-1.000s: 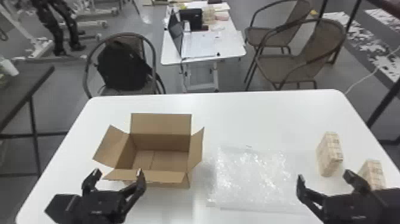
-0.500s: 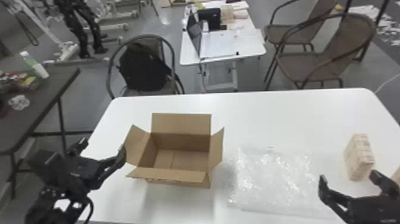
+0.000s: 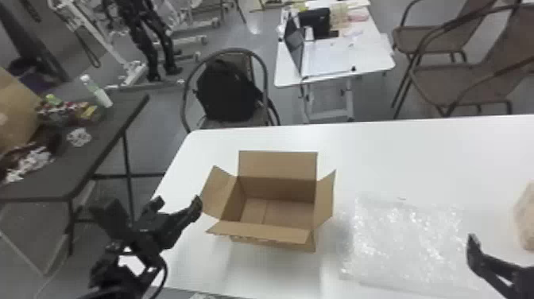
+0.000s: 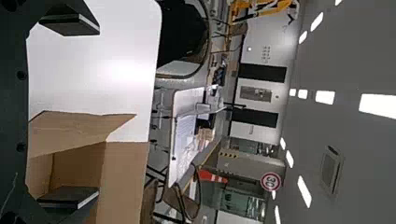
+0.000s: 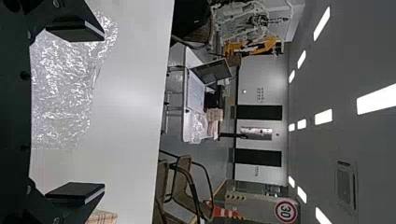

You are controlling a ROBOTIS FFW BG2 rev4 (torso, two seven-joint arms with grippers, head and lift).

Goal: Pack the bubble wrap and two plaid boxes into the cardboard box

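In the head view, my left gripper (image 3: 178, 207) stands open beside the left flap of the open cardboard box (image 3: 278, 211); the box holds nothing visible. The left wrist view has that gripper (image 4: 96, 112) with empty space between its fingers and the box (image 4: 122, 179) near one of them. Bubble wrap (image 3: 405, 242) lies flat to the box's right, and my right gripper (image 3: 496, 272) is at its right side. Seen from the right wrist, this gripper (image 5: 101, 113) is open and empty, facing the bubble wrap (image 5: 63, 88). One plaid box (image 3: 524, 216) is cut by the right edge.
The white table (image 3: 397, 159) has free surface behind the cardboard box and bubble wrap. A dark side table (image 3: 99, 137) with assorted items stands at the left. Beyond the white table are a chair with a black backpack (image 3: 226, 91) and a smaller desk (image 3: 337, 59).
The head view has turned left, so one plaid box has left it. My left gripper has moved from the cardboard box's front left corner out to its left side.
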